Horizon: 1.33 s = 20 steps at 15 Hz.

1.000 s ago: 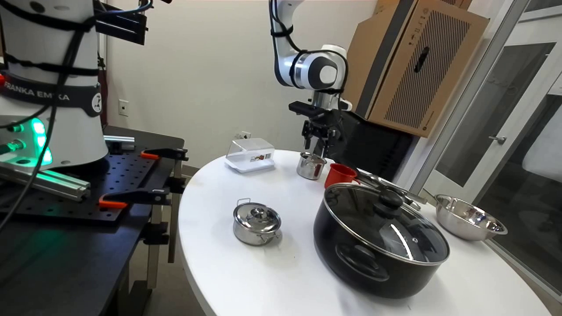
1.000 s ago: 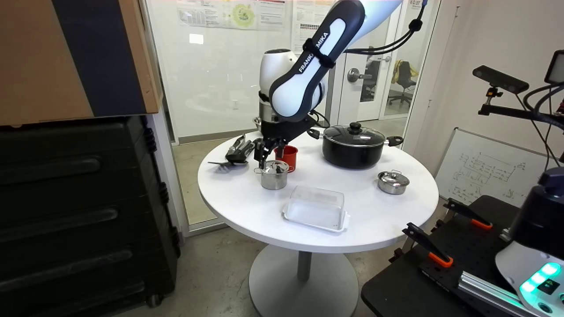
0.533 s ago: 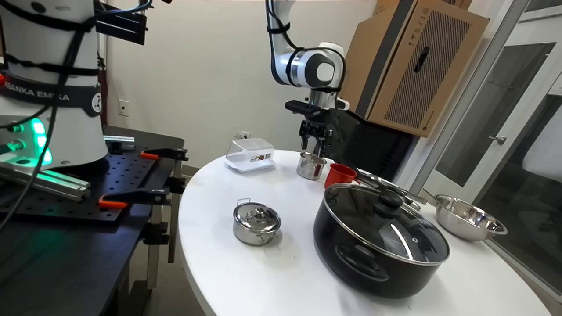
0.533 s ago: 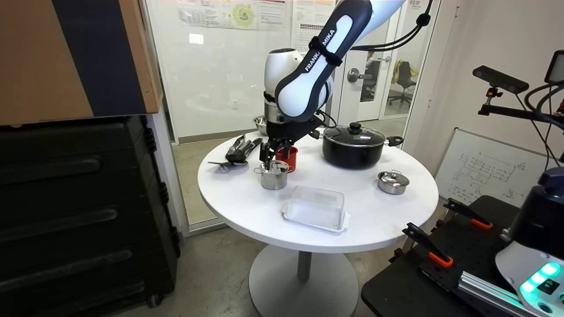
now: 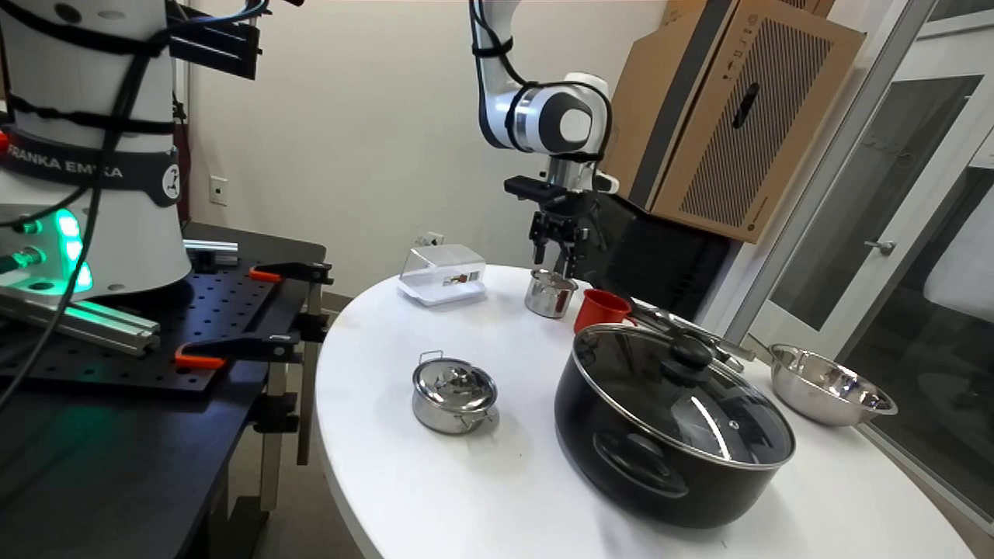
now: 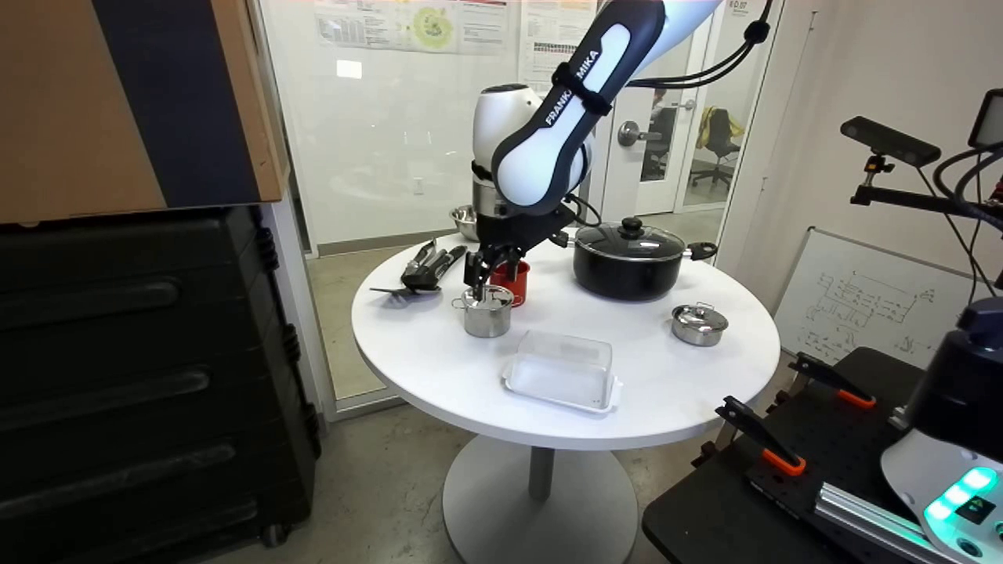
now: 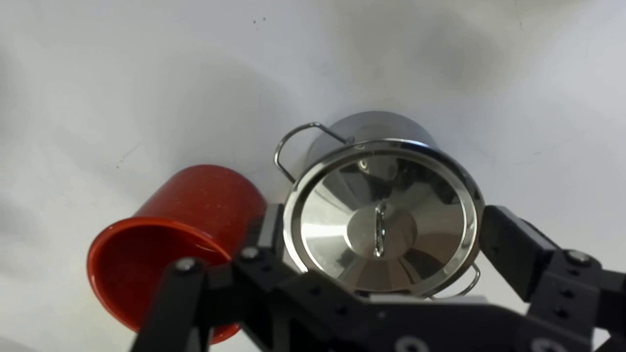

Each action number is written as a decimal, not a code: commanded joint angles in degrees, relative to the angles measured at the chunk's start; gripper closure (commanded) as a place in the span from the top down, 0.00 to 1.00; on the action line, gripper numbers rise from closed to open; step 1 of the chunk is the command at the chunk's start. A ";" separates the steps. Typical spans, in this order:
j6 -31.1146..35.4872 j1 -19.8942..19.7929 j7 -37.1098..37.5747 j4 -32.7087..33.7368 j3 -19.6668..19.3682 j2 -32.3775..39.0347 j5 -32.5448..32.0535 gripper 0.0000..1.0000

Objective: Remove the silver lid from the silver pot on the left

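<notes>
The Franka arm [image 6: 525,168] has shifted slightly sideways over the past second, taking the pincer [image 7: 382,233] with it and baring more of the wide silver pan [image 6: 464,225] in an exterior view; everything on the white desk [image 6: 439,360] has stayed put. The pincer is spread, its fingers [image 7: 511,249] standing at opposite sides of the silver lid [image 7: 396,220] in the wrist view; whether they touch it, I cannot tell. The lid sits on the silver pot [image 6: 487,321], the loop handle [image 7: 380,234] between the fingers. A red mug [image 7: 210,195] stands just beside the pot, and a butter dish [image 6: 559,376] with a clear cover [image 5: 446,262] lies near. The black pot [image 6: 628,278] is topped by a glass lid [image 6: 615,244]; the squat silver pot [image 6: 697,337], by a knobbed lid [image 6: 700,317].
</notes>
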 commanded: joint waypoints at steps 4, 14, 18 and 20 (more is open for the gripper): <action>1.16 1.22 2.22 -0.32 -1.59 -0.19 -0.03 1.00; 1.70 2.32 4.12 0.58 -2.73 0.73 -0.47 0.41; 1.60 2.98 4.98 0.68 -3.30 0.75 -0.70 0.12; 1.49 3.28 5.14 0.74 -3.51 0.77 -0.86 0.00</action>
